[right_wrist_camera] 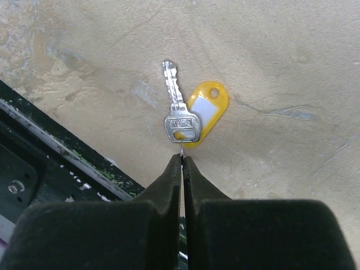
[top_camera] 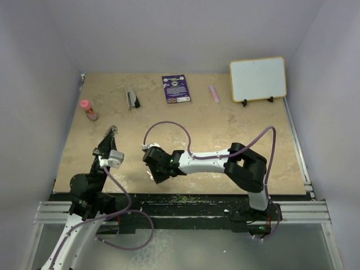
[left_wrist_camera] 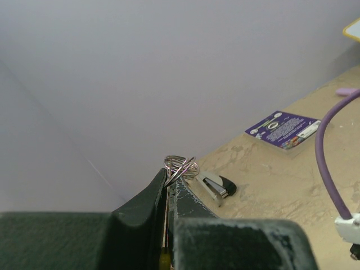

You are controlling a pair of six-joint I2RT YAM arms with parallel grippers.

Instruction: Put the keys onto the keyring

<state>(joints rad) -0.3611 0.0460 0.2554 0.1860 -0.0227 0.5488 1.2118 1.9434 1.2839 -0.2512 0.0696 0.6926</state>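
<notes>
**Both grippers clamped: right on key, left on keyring**

Right gripper (right_wrist_camera: 181,160) sits by the near edge of the tabletop (top_camera: 236,124), left of centre. Its fingers are pressed together, pinching the thin wire link at the head of a silvery key (right_wrist_camera: 179,109). Key looks flat on the tabletop, blade pointing away from the fingers, with a yellow tag (right_wrist_camera: 209,107) tucked under its head.

Left gripper (left_wrist_camera: 167,183) is over the left side, fingers together and clamped on the keyring (left_wrist_camera: 181,166); wire loops stick out past the tips. Yellow speck low between its fingers, can't tell what.

Pink-capped bottle (top_camera: 88,109) stands near the left edge. Along the far edge: grey-and-black tool (top_camera: 133,98), purple card (top_camera: 176,88), pink stick (top_camera: 214,93), and whiteboard (top_camera: 257,78) at the far right corner.
</notes>
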